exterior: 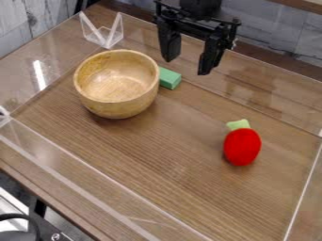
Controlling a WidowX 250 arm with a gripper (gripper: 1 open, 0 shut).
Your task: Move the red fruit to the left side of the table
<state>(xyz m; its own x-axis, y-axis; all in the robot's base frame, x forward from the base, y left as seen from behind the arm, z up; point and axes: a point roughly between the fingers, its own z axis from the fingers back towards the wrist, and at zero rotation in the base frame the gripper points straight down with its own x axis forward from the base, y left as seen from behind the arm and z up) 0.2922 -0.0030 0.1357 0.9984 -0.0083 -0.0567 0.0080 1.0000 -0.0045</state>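
Fruit at right, pincer wide apart above

At the lower left corner of the view, dark rounded hardware (21,226), partly cut off by the edge of the frame and too cropped to name. Along the left side, a low clear wall (48,151), bordering the brown wood-grain table (141,155). Toward the upper left, a small whitish, see-through object (104,31) with thin splayed parts, shape hard to make out. Below that, left of centre, a round, light tan wooden bowl (116,87), upright on the tabletop, with bare wood visible inside. Just beside the right side of the bowl, a flat green block (169,79), low on the wood. Above and slightly right of the block, near the top of the view, the black gripper (190,60), pointing downward, fingers spread well apart, with nothing clamped between. Farther right and lower down, well apart from both bowl and gripper, the red fruit (242,148), matte and rounded, lying on the table in the right part of the view, with a pale green cap (238,124) toward the top of the picture.
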